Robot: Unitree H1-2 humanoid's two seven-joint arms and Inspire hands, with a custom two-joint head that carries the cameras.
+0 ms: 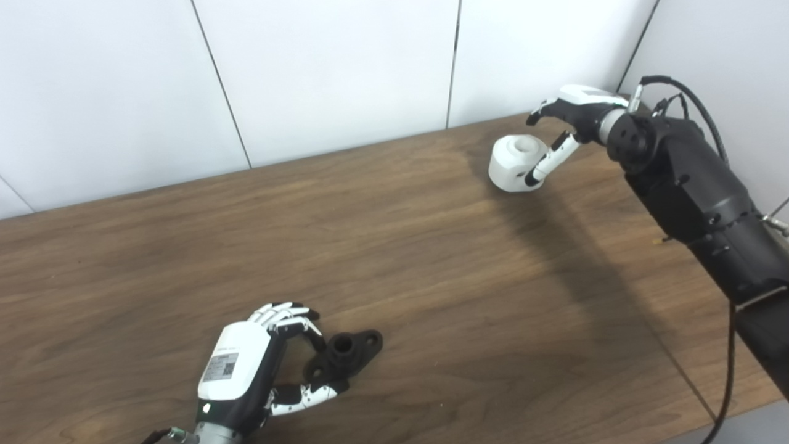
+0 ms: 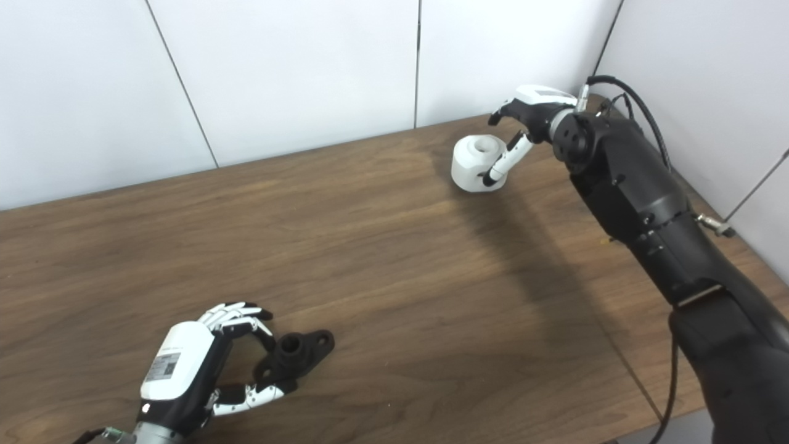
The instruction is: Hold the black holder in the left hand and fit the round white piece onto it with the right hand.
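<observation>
1. While lying low on the wooden table (image 1: 431, 265) at the bottom left, left hand (image 1: 246, 364) seen from the back, white shell uppermost, with a label on it.
2. Fingers (image 1: 283, 314) of that hand bent in a loose hook, black tips pointing down toward the near end of the black holder (image 1: 348, 353).
3. Thumb (image 1: 305, 396) stretched out below the fingers, tip touching the holder's near lug.
4. Holder lying flat on the table between fingers and thumb: near lug inside the hook, raised round hub just past the fingertips, far lug poking out well beyond them to the right.
5. Could not tell whether clamped on the holder or merely cupped about it.
6. Well apart from all this, across a wide stretch of bare wood, round white piece (image 1: 515, 161) near the table's far right edge, upright, its bore facing up.
7. Right hand (image 1: 579, 108) reaching over it from the right, thumb (image 1: 551, 159) laid against the side of the piece nearest the camera.
8. Right fingers (image 1: 535, 116) spread above and behind the piece, mostly hidden; contact there not visible, so grasped or only touched: cannot tell.
9. Piece sitting between that thumb and those fingers, far from the holder, not fitted on it.
</observation>
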